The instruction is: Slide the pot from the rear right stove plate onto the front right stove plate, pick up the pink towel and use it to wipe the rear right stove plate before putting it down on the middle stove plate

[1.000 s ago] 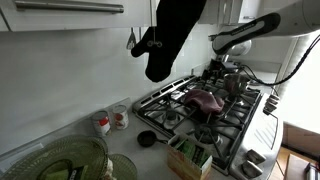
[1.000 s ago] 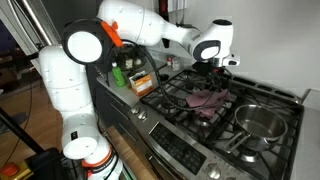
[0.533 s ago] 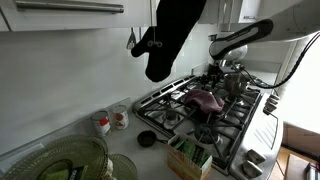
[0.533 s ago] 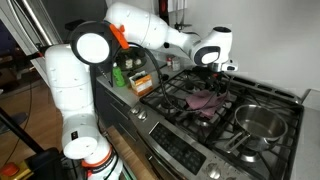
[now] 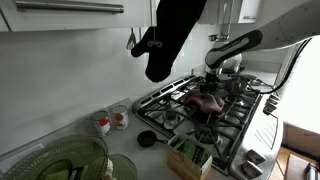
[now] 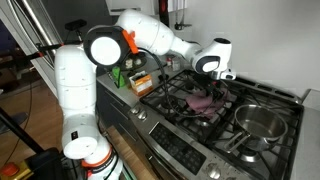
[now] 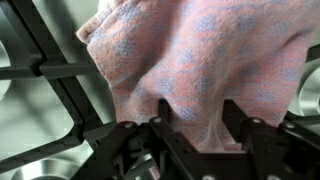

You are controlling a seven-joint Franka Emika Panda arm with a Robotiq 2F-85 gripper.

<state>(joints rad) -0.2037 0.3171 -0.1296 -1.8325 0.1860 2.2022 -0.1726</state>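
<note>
We judge the first step done: the pot [image 6: 258, 122] sits at the lower right of an exterior view, on the near burner. The pink towel [image 7: 200, 60] lies bunched on the middle grate [image 6: 178, 98], with the claw [image 7: 198, 118] spread astride a fold, not pinching it. Lifting the towel, wiping the rear plate and setting it down all appear to be left.

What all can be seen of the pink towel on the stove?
The pink towel is soft cloth, pink with faint bluish mottling in the wrist view; in both exterior views the towel looks darker mauve. It lies crumpled in folds on the black grates near the middle of the stove. The gripper is above it, fingers spread with a fold between them; whether they press it is unclear.
</note>
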